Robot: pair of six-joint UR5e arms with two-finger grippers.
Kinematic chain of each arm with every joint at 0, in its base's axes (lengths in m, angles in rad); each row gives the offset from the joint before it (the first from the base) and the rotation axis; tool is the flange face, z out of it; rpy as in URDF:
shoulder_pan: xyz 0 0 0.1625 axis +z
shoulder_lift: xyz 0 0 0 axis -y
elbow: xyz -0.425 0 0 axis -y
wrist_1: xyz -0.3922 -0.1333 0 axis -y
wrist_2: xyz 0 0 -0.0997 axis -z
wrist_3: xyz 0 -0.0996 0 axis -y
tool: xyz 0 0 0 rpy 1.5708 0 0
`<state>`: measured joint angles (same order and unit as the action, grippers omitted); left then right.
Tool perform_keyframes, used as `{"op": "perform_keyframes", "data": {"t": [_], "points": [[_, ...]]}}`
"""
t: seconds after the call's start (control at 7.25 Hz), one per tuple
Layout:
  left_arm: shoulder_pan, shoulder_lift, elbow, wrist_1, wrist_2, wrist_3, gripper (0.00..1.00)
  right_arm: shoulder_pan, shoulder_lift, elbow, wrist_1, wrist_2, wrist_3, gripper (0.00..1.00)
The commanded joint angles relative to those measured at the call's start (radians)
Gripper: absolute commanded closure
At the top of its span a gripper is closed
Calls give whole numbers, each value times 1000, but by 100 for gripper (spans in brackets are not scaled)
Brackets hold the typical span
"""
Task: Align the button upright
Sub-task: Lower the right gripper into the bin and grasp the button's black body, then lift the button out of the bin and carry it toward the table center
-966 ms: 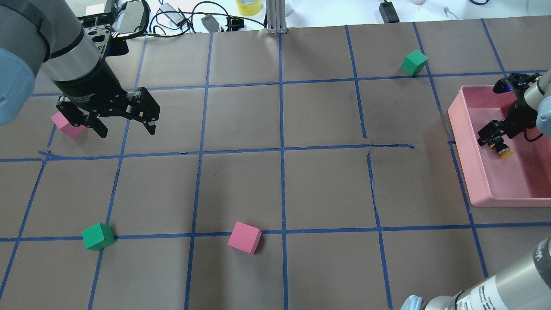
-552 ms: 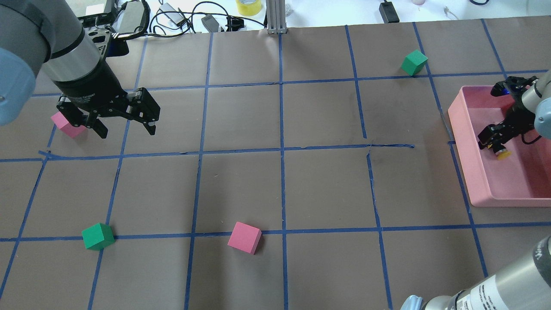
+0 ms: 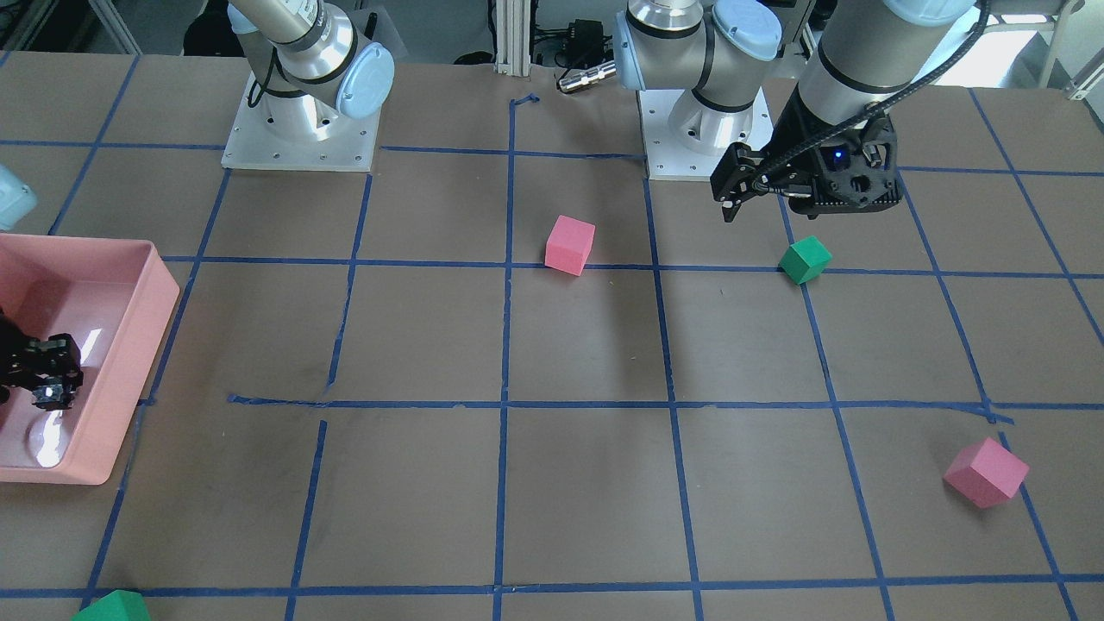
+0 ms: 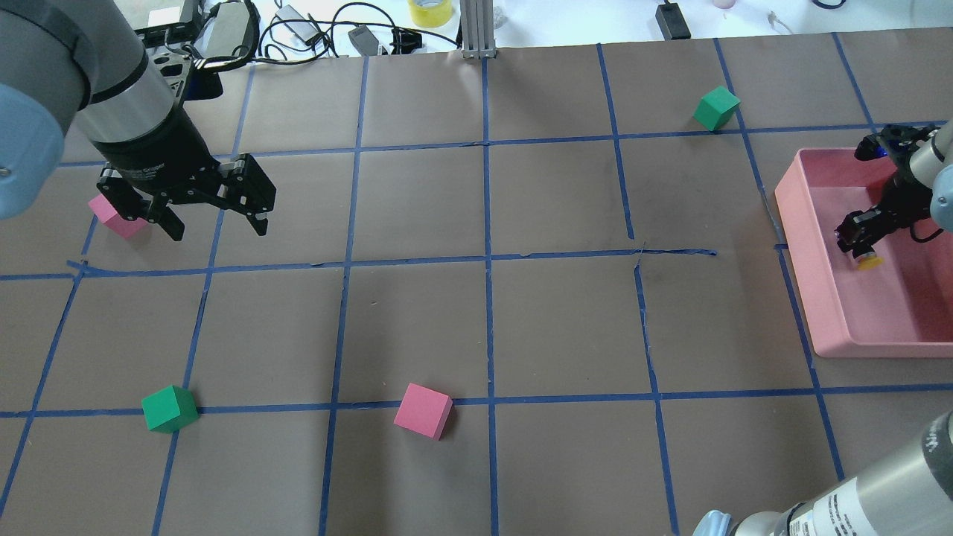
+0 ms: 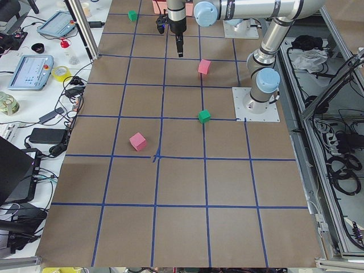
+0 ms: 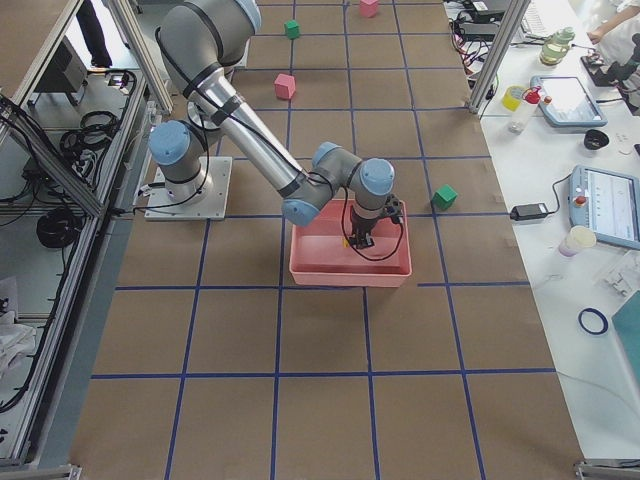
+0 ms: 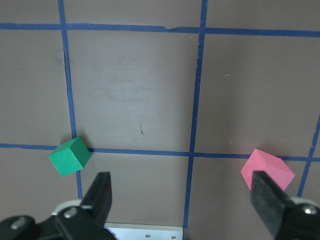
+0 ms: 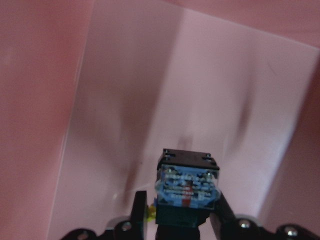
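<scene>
The button has a yellow cap and is held inside the pink tray at the table's right. My right gripper is shut on its black body, just above the tray floor. In the right wrist view the button's base faces the camera between the fingers, and a sliver of yellow cap shows below. The front view shows the right gripper in the tray. My left gripper is open and empty, hovering over the far left of the table.
A pink cube lies just left of the left gripper. A green cube and a pink cube lie near the front. Another green cube lies at the back right, beyond the tray. Cables and tape lie past the far edge.
My right gripper has moved down slightly inside the tray and closed on the button. The left arm has not moved.
</scene>
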<state>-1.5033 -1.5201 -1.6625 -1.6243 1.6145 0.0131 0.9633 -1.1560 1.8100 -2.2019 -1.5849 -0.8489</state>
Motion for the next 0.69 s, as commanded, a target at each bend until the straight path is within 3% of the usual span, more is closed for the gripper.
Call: {"op": "perform_keyframes", "data": {"t": [0.0,0.41,0.55], "points": [[1,0,0,1,-1,-7,0,2,-46,-41,42,-1,1,100],[1,1,1,0,1,2,0,73,-102,-212,255,5,31,100],[1,3,1,0,1,5,0,140,-126,-298,389,14,118,100]]}}
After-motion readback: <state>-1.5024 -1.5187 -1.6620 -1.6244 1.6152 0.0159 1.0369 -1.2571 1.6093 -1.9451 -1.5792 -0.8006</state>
